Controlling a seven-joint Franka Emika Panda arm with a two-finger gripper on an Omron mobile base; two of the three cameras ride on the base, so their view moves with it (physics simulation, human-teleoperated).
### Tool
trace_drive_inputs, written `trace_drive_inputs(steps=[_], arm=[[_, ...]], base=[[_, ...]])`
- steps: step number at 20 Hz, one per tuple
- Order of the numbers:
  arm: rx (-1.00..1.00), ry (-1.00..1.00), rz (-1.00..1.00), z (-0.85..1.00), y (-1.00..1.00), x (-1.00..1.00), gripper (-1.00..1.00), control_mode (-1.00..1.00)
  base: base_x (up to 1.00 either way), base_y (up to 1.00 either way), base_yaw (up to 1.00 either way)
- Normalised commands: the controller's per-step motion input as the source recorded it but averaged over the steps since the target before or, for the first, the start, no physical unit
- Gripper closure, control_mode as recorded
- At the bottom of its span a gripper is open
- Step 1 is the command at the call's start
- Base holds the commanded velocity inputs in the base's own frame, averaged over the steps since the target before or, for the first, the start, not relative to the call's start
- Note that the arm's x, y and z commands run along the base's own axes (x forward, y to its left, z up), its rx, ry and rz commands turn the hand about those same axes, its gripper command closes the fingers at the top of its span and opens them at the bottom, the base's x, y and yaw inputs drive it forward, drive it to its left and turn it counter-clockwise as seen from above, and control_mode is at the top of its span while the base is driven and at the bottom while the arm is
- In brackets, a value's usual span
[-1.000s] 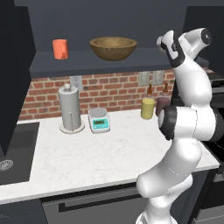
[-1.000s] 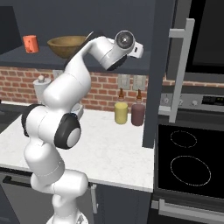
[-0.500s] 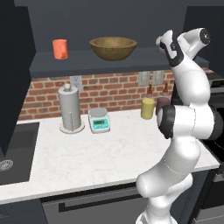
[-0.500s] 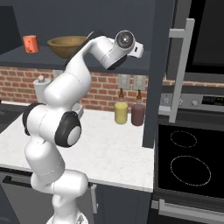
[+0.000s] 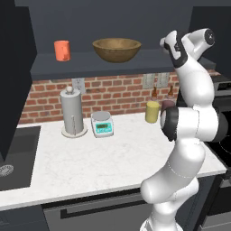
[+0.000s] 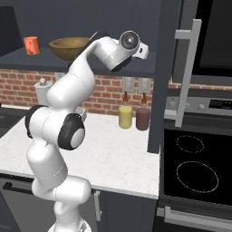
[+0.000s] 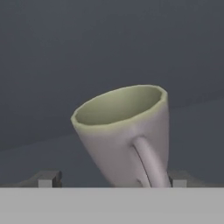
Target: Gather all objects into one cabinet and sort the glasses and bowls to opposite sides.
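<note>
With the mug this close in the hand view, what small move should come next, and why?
Probably ease the tool forward and close on the mug. In the hand view the mug sits tilted between the two fingertips, which stand apart on either side of it. Whether they already touch it cannot be told. The orange cup and wooden bowl already stand on the cabinet shelf.

Red brick backsplash [image 5: 113, 92], white marble counter [image 5: 99, 162], black cooktop [image 6: 195, 167], dark sink [image 5: 13, 158]

The bowl [image 5: 117, 48] is showing a grainy brown wood finish, and the mug [image 7: 127, 136] is looking like smooth, matt grey-beige ceramic. The orange cup [image 5: 62, 50] is appearing plain and matt, while the counter [image 5: 90, 164] is showing white veined stone under a rough brick wall [image 5: 115, 93].
</note>
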Motion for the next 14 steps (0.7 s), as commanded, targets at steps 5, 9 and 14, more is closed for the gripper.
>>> trace_drive_inputs(steps=[5,9,14], arm=[[0.0,-0.03,0.0,0.0,0.0,0.0,1.0,-1.0],[0.0,-0.04,0.0,0.0,0.0,0.0,1.0,-1.0],[0.0,-0.04,0.0,0.0,0.0,0.0,1.0,-1.0]], base=[[0.0,0.0,0.0],[0.0,0.0,0.0],[0.0,0.0,0.0]])
